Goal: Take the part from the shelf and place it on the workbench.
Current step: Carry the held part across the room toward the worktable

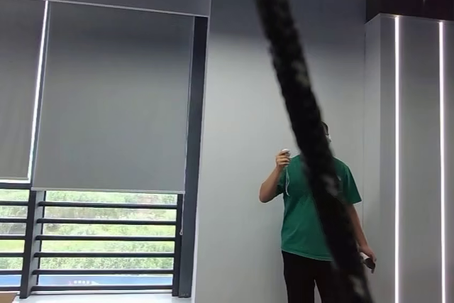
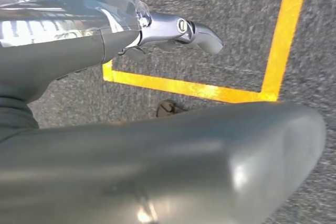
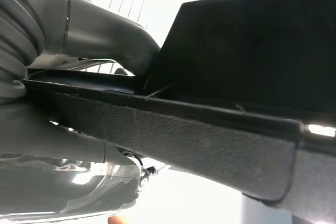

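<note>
My right hand (image 3: 79, 93) grasps the part (image 3: 222, 103): in the right wrist view my thumb lies over one side of its edge and my darker fingers lie under it, so the rim is clamped between them. The part is thus off the shelf and in my hand, carried in the air. I judge the taking step as done. What is left is to reach the workbench and put the part down on it. I cannot see a shelf or a workbench, so I cannot say how near the bench is.

The part looks like a flat black tray or panel. Its long edge has a rough, felt-like grey-black face, and a thin, smooth rim runs along it. A darker, matte slab rises behind this edge at an angle. It seems stiff and light, but this is only my guess.

My left hand (image 2: 178, 27) hangs over the floor (image 2: 222, 3), fingers stretched and apart, holding nothing. The floor is coarse grey, like carpet or asphalt, with a glossy yellow line (image 2: 190, 88) forming a corner.

In the head view a person (image 1: 308, 218) stands by a plain grey wall (image 1: 241, 104). A thick, dark braided cable (image 1: 300, 104) crosses in front.
</note>
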